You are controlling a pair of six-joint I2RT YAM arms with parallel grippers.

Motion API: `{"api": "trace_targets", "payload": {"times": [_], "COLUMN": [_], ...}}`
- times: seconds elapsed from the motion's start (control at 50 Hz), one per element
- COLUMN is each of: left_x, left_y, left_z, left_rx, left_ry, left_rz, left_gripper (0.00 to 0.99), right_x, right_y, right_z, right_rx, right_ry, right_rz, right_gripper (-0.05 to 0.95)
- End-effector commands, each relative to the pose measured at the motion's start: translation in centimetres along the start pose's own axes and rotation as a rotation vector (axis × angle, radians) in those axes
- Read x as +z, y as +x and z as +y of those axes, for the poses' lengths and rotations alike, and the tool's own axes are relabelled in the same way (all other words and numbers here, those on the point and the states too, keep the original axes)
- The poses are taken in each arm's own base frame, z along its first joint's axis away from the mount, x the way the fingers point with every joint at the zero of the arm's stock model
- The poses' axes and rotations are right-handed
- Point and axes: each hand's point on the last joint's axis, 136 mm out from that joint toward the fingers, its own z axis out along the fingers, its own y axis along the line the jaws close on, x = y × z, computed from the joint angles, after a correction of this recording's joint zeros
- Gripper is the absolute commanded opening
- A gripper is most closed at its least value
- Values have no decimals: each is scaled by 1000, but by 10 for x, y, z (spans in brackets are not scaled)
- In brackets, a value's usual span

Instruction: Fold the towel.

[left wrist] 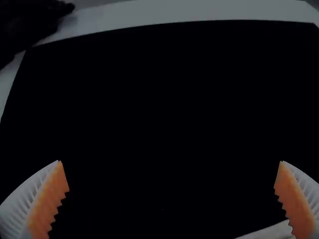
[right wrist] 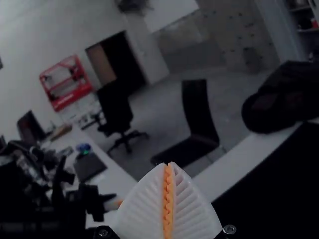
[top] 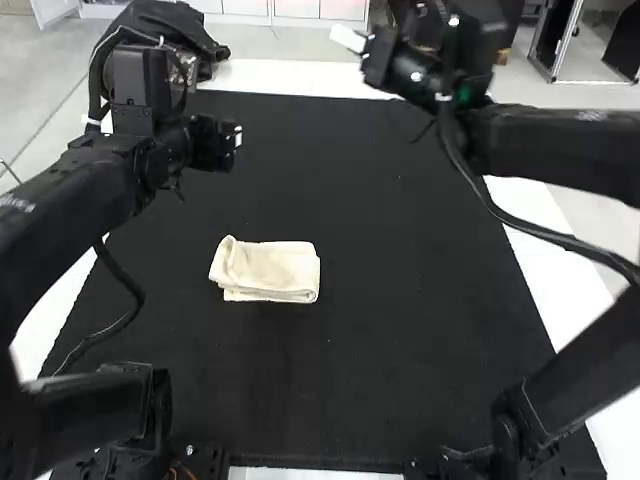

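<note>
A: One query: which side is nearer the towel (top: 265, 273)?
B: My left gripper (left wrist: 170, 161), fingers spread; right gripper (right wrist: 168, 164) pressed together. Towel lies on the black mat (top: 400, 350), left of its middle, long axis crosswise, nearward of my left.
</note>
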Motion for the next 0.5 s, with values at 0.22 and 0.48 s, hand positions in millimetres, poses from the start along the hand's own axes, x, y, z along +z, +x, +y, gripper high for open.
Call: {"api": "trace_targets", "payload": {"times": [0.22,0.48], "left_x": [-33,-60], "left_y": [-16,-22], "left_z": [7,1], "left_rx": [-7,-16], "left_ry": [-50,-34], "left_rz": [-92,-186], "left_gripper": [969,969], "right_x": [-72,-133], "right_y": [-38,-57], "right_z": [43,97], "right_rx": [43,-42], "right_ry": [-63,-105], "right_rz": [-114,-237], "right_gripper": [67,84]}}
